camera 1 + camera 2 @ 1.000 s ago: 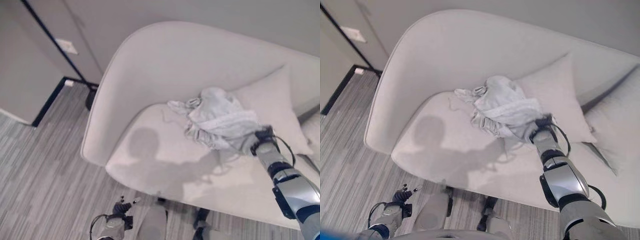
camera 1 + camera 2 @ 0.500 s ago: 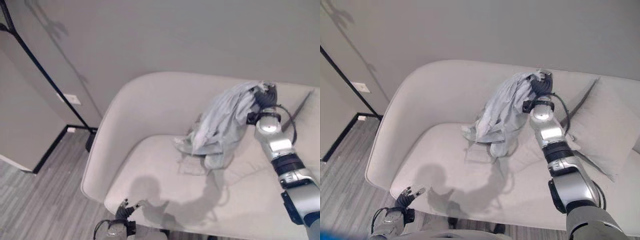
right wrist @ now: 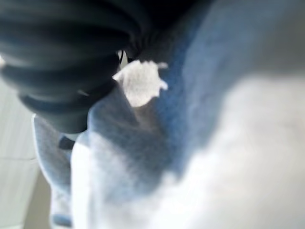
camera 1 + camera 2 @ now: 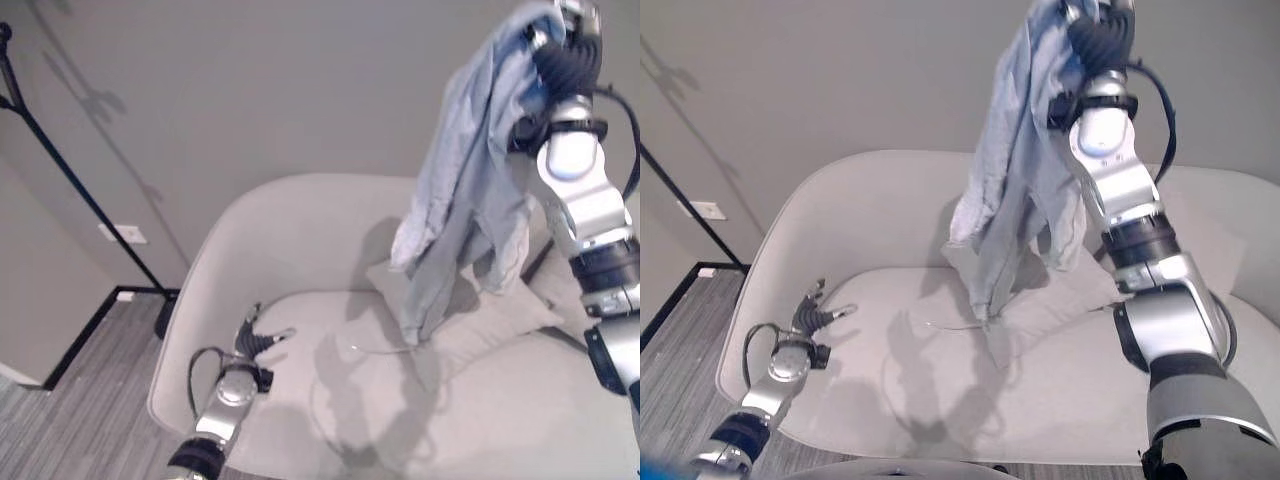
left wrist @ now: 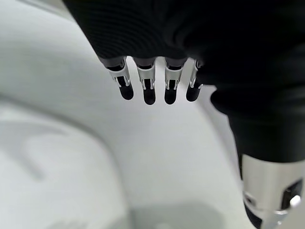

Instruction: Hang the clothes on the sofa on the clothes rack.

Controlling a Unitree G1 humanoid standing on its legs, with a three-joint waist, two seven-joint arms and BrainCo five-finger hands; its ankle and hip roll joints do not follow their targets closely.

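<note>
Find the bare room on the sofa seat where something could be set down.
Free: the sofa seat between the left hand and the pillow. Crowded: the pillow end, where the light-blue garment hangs from the raised right hand.

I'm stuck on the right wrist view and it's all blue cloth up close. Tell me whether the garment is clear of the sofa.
Observer: In the right eye view the light blue garment hangs from the raised right hand, its lowest end dangling just above the cushion, apparently clear of it.
Operator: Give me the left hand.
Observer: The left hand is low over the sofa seat, fingers straight, holding nothing.
Operator: Point me to the rack.
Observer: In the left eye view the black clothes rack stands on the robot's left beside the sofa, its base on the floor by the armrest.
</note>
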